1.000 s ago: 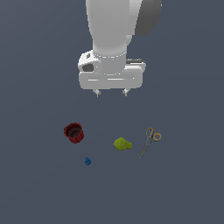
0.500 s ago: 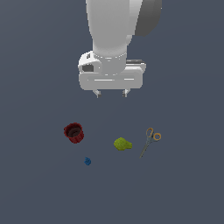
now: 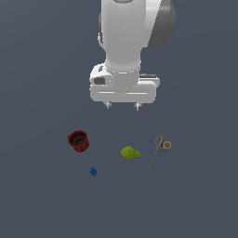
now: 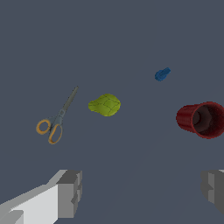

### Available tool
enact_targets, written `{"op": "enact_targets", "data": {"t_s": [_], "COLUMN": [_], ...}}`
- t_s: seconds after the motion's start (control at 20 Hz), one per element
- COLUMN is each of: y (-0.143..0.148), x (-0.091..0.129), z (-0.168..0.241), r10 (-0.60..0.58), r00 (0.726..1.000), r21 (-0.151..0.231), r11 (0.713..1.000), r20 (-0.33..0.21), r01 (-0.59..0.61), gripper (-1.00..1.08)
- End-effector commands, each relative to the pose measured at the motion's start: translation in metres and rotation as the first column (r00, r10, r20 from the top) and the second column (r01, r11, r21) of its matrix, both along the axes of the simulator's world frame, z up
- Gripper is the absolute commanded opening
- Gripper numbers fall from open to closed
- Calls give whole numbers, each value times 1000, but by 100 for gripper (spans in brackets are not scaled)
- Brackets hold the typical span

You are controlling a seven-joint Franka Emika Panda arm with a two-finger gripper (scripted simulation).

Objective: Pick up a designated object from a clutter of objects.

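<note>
Exterior view: gripper [image 3: 122, 105] hangs slightly shifted above untouched scissors [image 3: 158, 149].

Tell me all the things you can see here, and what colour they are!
scissors: one, grey blades with orange ring handles, flat on the surface at the exterior view's right
lumpy object: one, yellow-green, just left of the scissors, not touching them
cup: one, dark red, at the exterior view's left
small lump: one, blue, near the cup
surface: one, dark grey-blue, under everything
end effector: one, white with grey fingers, open, above the items, holding nothing
</note>
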State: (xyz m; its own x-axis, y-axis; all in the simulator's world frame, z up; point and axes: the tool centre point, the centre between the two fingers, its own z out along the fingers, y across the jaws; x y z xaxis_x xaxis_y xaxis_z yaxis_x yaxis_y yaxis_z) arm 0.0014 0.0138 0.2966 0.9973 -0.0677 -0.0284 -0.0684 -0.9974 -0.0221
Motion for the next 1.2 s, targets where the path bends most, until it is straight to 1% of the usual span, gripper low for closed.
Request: {"op": "enact_targets", "data": {"t_s": [0.0, 0.25, 0.55, 0.85, 1.15], "y": [6, 23, 46, 71, 96], "x": [5, 15, 28, 37, 43], "z": [-8, -30, -62, -94, -127], "r10": [-31, -110, -217, -321, -421], "r00": [1000, 994, 976, 947, 907], "r21": [-3, -10, -17, -23, -26], "r11": [1000, 994, 976, 947, 907], "r20": [0, 1, 4, 9, 14], "r01": [31, 110, 217, 321, 421], "gripper": [100, 100, 100, 100, 100]}}
